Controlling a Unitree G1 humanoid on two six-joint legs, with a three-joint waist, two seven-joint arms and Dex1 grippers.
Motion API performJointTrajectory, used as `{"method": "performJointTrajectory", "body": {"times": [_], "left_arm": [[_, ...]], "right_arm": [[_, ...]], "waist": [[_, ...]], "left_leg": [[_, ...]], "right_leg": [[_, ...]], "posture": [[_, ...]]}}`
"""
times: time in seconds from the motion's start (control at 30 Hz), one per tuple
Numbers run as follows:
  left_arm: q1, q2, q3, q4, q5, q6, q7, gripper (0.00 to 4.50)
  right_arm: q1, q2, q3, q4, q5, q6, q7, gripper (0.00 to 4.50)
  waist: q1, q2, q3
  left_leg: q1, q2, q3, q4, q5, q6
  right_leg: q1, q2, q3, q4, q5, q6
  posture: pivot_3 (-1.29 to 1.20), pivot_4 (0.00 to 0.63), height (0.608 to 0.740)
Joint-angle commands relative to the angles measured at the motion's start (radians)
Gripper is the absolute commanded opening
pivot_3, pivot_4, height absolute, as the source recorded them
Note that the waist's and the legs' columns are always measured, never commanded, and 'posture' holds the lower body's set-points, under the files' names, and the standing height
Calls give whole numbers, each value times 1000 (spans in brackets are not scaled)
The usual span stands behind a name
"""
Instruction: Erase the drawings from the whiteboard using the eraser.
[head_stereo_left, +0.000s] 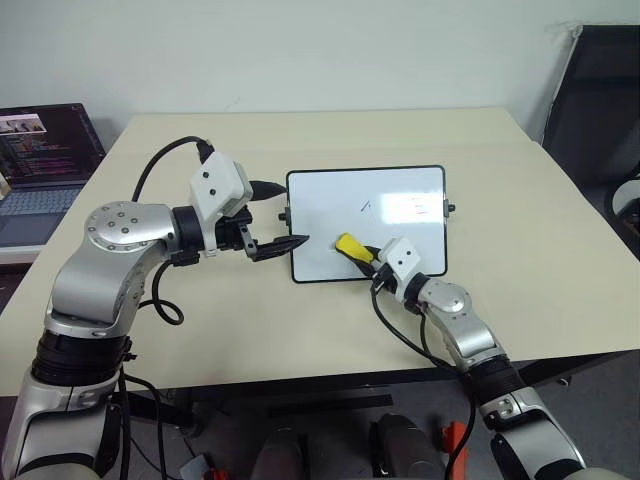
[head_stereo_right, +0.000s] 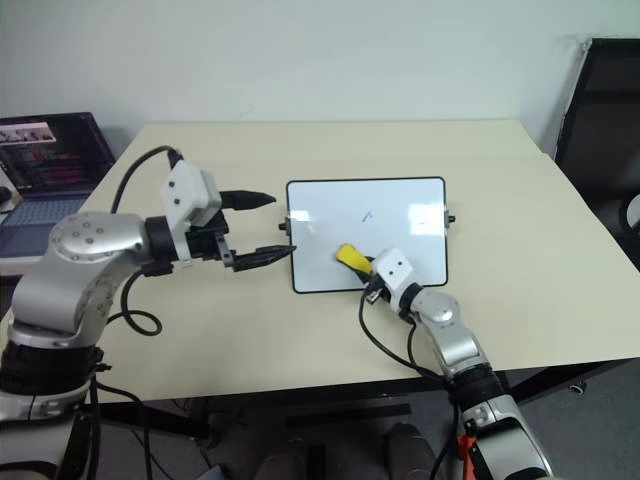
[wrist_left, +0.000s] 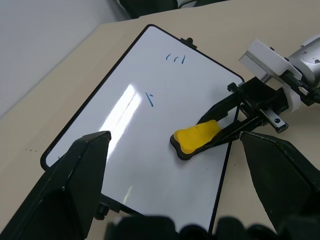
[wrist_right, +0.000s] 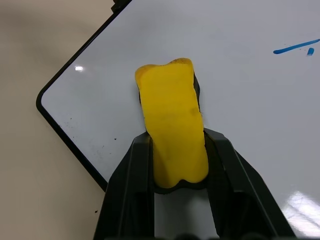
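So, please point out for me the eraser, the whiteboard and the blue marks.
eraser (wrist_right: 172, 130): right wrist view, middle of its yellow top.
whiteboard (head_stereo_left: 345, 200): left eye view, bare white surface.
blue marks (wrist_left: 176, 59): left wrist view, on the small curved strokes.

Beige table (head_stereo_left: 520, 200) (whiteboard (head_stereo_left: 390, 190) flat on it)

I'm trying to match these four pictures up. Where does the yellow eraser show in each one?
Left eye view: eraser low on the whiteboard, in the right claw.
Right eye view: low centre of the board.
Left wrist view: middle of the picture, on the board.
Right wrist view: centre, between the black fingers.
Shared landmark: the blue stroke.
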Motion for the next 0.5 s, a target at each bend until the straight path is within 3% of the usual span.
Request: {"method": "performJointTrajectory", "body": {"times": [0.03, 0.2, 0.5], "left_arm": [[-18, 8, 19, -8, 1, -15, 2, 4500], [-19, 6, 17, -8, 1, -14, 4, 4500], [-17, 5, 17, -12, 0, -14, 4, 4500]], "right_arm": [[-44, -12, -76, 83, -41, 3, -144, 995], [-103, -26, -121, 169, -79, -15, -305, 994], [-103, -28, -123, 206, -95, 8, -350, 993]], "waist": [[0, 0, 0], [6, 0, 0], [18, -4, -2]], "left_leg": [[0, 0, 0, 0, 0, 0], [0, 0, 0, 0, 0, 0], [0, 0, -1, 0, 0, 0]], "right_leg": [[0, 0, 0, 0, 0, 0], [0, 0, 0, 0, 0, 0], [0, 0, 0, -2, 0, 0]], "posture": [[0, 150, 740], [0, 150, 740], [0, 150, 740]]}}
